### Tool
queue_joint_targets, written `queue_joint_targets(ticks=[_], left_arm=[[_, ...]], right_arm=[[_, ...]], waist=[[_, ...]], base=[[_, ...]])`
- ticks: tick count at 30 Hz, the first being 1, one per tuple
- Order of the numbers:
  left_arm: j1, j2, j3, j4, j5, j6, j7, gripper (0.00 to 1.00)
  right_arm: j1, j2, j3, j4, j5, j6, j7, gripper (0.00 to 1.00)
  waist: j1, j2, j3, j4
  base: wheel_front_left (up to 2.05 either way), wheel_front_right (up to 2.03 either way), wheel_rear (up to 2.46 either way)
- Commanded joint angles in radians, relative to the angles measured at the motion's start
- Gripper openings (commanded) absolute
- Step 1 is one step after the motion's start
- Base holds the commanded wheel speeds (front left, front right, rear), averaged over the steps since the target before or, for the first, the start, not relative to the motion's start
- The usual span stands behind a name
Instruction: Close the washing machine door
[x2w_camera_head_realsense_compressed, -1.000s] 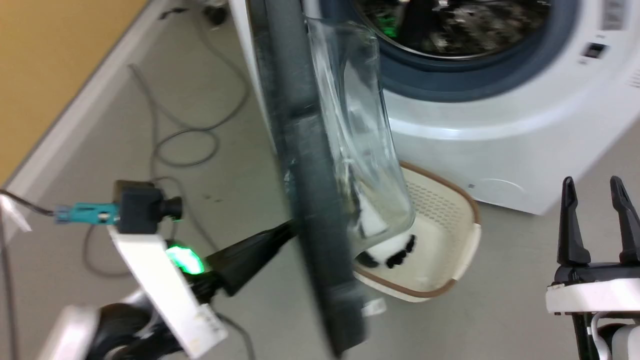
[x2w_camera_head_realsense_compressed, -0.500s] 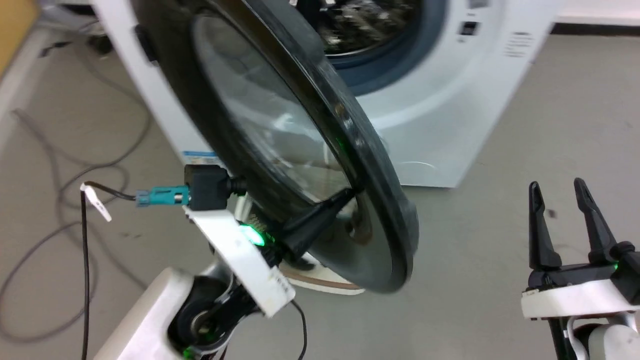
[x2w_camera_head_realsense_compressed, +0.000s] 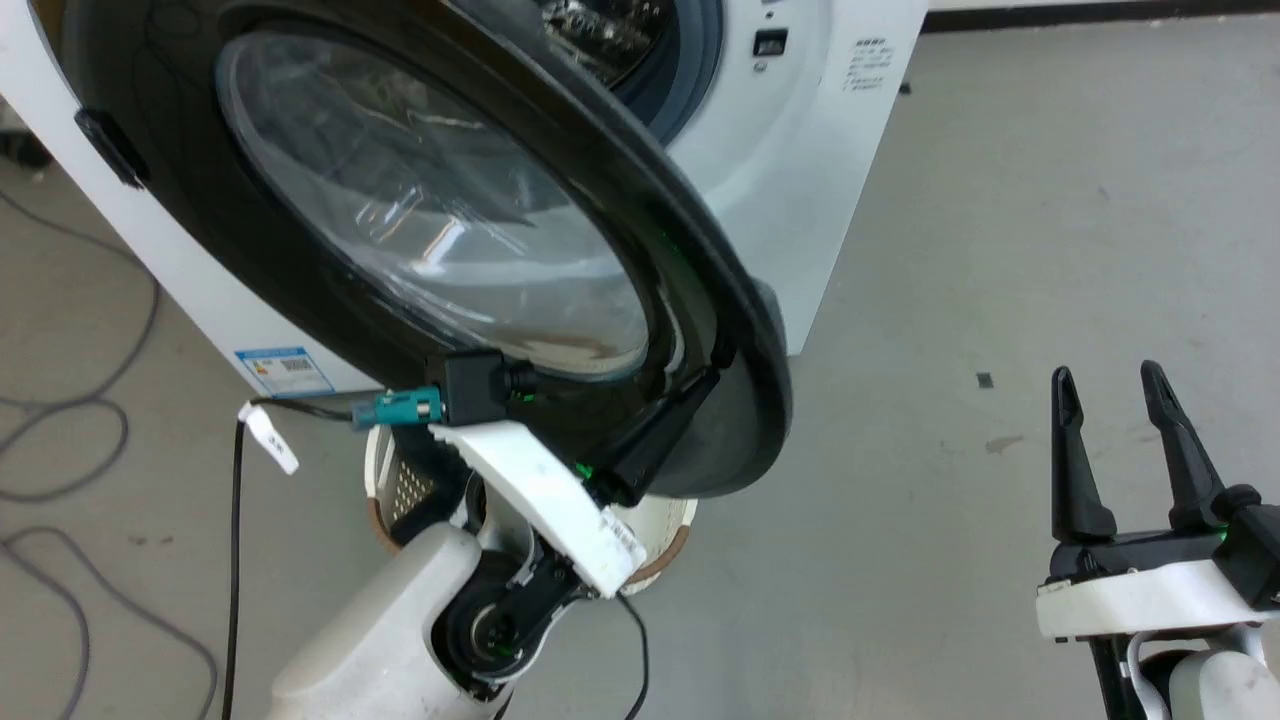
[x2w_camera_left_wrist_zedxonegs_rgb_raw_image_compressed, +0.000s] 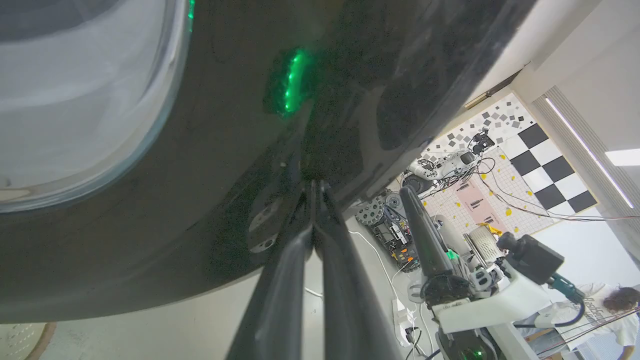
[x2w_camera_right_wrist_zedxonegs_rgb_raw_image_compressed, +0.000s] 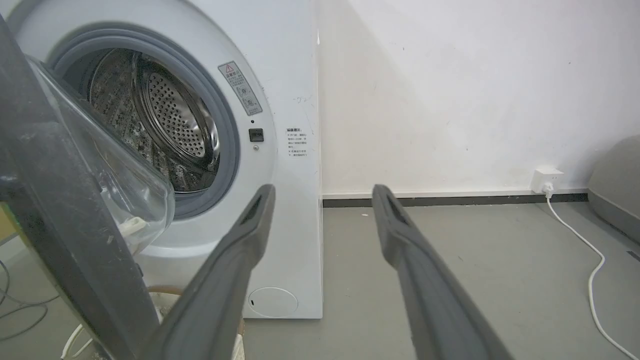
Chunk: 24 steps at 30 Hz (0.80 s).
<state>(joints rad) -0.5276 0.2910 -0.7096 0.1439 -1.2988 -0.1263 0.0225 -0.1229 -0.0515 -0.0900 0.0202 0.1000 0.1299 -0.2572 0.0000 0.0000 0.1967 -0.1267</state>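
Several risks are being carried here, from the left of the head view to the right. At lower left of centre, the basket (x2w_camera_head_realsense_compressed: 398, 488) is being overhung by the washing machine door (x2w_camera_head_realsense_compressed: 400, 230); if the wrist is being dropped during the swing, the basket's rim could be clipped. Further right, the left gripper (x2w_camera_head_realsense_compressed: 708, 382) is being held with its two fingers closed tight together, nothing between them, and only their tips are being pressed against the door's glossy black rim. That surface is judged slick and curved, so the tips could be slid off toward the edge, and the door could be left ajar. If the push is being ended too softly, the latch may not be caught in the washing machine (x2w_camera_head_realsense_compressed: 800, 200). At lower right, the right gripper (x2w_camera_head_realsense_compressed: 1105, 372) is being held with its fingers spread, empty, well apart from the door.

The door is being shown partly open across the upper left and centre of the head view, its free edge reaching lower centre. The left gripper is being set against its outer face, touching the rim near that free edge, just right of the glass window. In the right wrist view, the door is being seen edge-on at far left, the drum (x2w_camera_right_wrist_zedxonegs_rgb_raw_image_compressed: 170, 125) uncovered beside it.
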Motion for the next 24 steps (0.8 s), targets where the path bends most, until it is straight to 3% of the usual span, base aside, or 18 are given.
queue_joint_targets(ticks=[1,9,13,15,16,17,18,19,20,21,24], left_arm=[[-0.01,0.006,-0.011,0.009,-0.004,-0.004,-0.013,0.0],[0.004,0.07,-0.035,0.024,0.006,-0.004,-0.211,0.0],[0.006,0.126,-0.011,0.063,0.118,-0.002,-0.271,0.0],[0.005,0.141,0.033,0.089,0.223,0.034,-0.282,0.0],[0.003,0.141,0.084,0.087,0.293,0.072,-0.283,0.0],[0.011,0.132,0.148,0.074,0.365,0.117,-0.283,0.1],[0.026,0.123,0.204,0.056,0.436,0.156,-0.284,0.05],[0.045,0.117,0.254,0.03,0.513,0.196,-0.284,0.17],[0.067,0.106,0.301,-0.001,0.582,0.233,-0.284,0.5],[0.095,0.097,0.335,-0.034,0.644,0.266,-0.284,1.0],[0.174,0.101,0.398,-0.114,0.826,0.354,-0.284,1.0]], right_arm=[[0.008,0.001,0.001,0.001,0.01,0.001,-0.005,1.0],[0.047,0.001,-0.001,-0.011,0.002,0.001,-0.005,1.0],[0.056,0.001,-0.012,-0.023,-0.005,0.001,-0.005,1.0],[0.051,0.001,-0.023,-0.035,-0.007,0.001,-0.005,1.0],[0.046,0.001,-0.031,-0.043,-0.006,0.001,-0.005,1.0],[0.04,0.001,-0.038,-0.052,-0.004,0.001,-0.005,1.0],[0.033,0.001,-0.043,-0.061,-0.001,0.001,-0.005,1.0],[0.025,0.001,-0.047,-0.07,0.002,0.001,-0.005,1.0],[0.016,0.001,-0.052,-0.078,0.004,0.001,-0.005,1.0],[0.008,0.001,-0.058,-0.087,0.005,0.001,-0.005,1.0],[-0.014,0.001,-0.069,-0.111,-0.001,0.001,-0.005,1.0]], waist=[[0.0,0.0,-0.011,-0.004],[0.0,0.0,-0.082,0.022],[0.0,0.0,-0.109,0.047],[0.0,0.0,-0.117,0.059],[0.0,0.0,-0.118,0.066],[0.0,0.0,-0.119,0.073],[0.0,0.0,-0.12,0.078],[0.0,0.0,-0.121,0.082],[0.0,0.0,-0.122,0.087],[0.0,0.0,-0.124,0.093],[0.0,0.0,-0.13,0.11]], base=[[0.0,0.0,0.0],[0.0,0.0,0.0],[0.0,0.0,0.0],[0.0,0.0,0.0],[0.0,0.0,0.0],[0.0,0.0,0.0],[0.0,0.0,0.0],[0.0,0.0,0.0],[0.0,0.0,0.0],[0.0,0.0,0.0],[0.0,0.0,0.0]])
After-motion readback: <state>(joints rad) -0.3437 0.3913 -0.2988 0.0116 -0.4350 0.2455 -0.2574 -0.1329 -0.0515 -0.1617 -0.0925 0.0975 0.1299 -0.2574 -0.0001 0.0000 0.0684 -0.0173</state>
